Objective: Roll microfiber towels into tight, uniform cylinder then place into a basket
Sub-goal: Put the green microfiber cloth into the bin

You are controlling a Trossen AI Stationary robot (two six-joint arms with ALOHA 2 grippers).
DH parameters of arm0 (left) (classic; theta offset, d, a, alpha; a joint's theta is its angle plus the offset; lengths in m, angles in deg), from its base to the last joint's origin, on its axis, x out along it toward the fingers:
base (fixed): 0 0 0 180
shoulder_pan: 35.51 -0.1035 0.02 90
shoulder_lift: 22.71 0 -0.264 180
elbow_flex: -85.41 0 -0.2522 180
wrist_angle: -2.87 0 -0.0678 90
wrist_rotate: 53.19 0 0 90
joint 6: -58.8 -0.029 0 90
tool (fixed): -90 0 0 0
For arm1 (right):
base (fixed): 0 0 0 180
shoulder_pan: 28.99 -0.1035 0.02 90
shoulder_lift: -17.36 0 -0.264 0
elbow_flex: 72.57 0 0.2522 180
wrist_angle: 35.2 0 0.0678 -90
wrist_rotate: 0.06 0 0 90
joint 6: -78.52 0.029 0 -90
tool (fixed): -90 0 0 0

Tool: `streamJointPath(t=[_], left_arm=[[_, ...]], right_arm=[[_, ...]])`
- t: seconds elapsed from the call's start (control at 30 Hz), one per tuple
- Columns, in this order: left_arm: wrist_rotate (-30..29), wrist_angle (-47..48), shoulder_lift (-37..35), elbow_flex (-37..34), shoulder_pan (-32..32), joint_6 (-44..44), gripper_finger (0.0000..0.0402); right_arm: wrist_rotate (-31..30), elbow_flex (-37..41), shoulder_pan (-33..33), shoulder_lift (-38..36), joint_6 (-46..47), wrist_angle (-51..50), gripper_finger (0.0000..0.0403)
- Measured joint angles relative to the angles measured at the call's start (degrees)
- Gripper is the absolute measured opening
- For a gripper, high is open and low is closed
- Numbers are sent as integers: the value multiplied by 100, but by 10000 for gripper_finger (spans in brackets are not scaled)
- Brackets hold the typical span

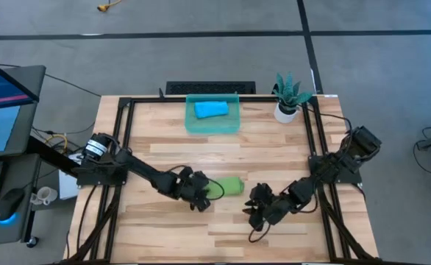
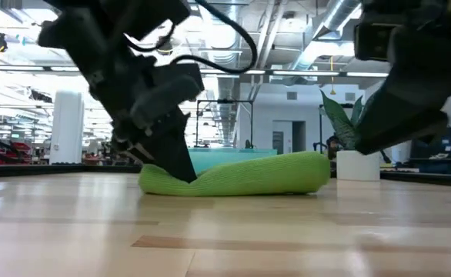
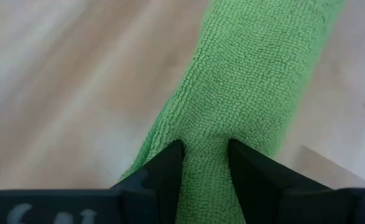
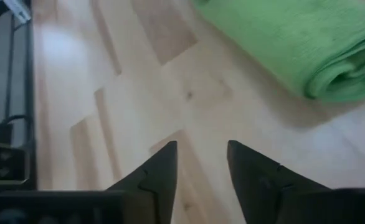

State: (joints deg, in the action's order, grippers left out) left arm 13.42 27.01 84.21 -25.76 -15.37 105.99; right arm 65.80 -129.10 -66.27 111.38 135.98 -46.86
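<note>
From above, you have the rolled lime-green towel (image 1: 229, 187) lying on the wooden worktop (image 1: 164, 140) toward the near side, between your two arms, while the sky-blue towel (image 1: 210, 110) already sits rolled inside the teal basket (image 1: 234, 124) at the far edge, next to the white pot with a green plant (image 1: 287, 97). Your left gripper (image 1: 203, 195) is at the green roll's left end; your right gripper (image 1: 257, 208) is down over bare wood just off the roll's right end, apart from it. At worktop height, you see the green towel (image 2: 241, 174) as a low, slightly sagging cylinder with your left gripper (image 2: 181, 165) pressed into the end nearest the picture's left, and the right arm's dark bulk hangs at the other side without touching the cloth; the basket (image 2: 233, 155) shows as a teal strip behind the roll, with the plant pot (image 2: 358, 165) off to the side. Through the left wrist camera, your left gripper's fingers (image 3: 164, 171) are clamped on the green towel (image 3: 257, 81), cloth bunched in the narrow gap between them. Through the right wrist camera, your right gripper (image 4: 201, 158) has its fingers (image 4: 251, 168) apart over bare wood with nothing between them, and the green roll's (image 4: 294, 37) spiral end lies well ahead of them.
</note>
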Motion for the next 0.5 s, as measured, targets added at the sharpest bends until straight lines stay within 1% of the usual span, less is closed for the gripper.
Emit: streamJointPath(t=[0.13, 0.23, 0.33, 0.43, 0.5], left_arm=[[-22, 105, -1, 0, -304, -434, 127], [-24, 127, -1, 0, -547, -767, 127], [-22, 178, -1, 0, -765, -1035, 127], [-22, 241, -4, 0, -942, -1191, 127], [-22, 259, -4, 0, -1038, -1290, 127]], right_arm=[[2, 0, 397, 0, 50, -121, 192], [75, -2, 771, 0, 127, -379, 208], [306, -2, 1081, 0, 70, -796, 213], [337, -2, 1305, 0, 40, -1250, 212], [343, -2, 1412, 0, -141, -1470, 208]])
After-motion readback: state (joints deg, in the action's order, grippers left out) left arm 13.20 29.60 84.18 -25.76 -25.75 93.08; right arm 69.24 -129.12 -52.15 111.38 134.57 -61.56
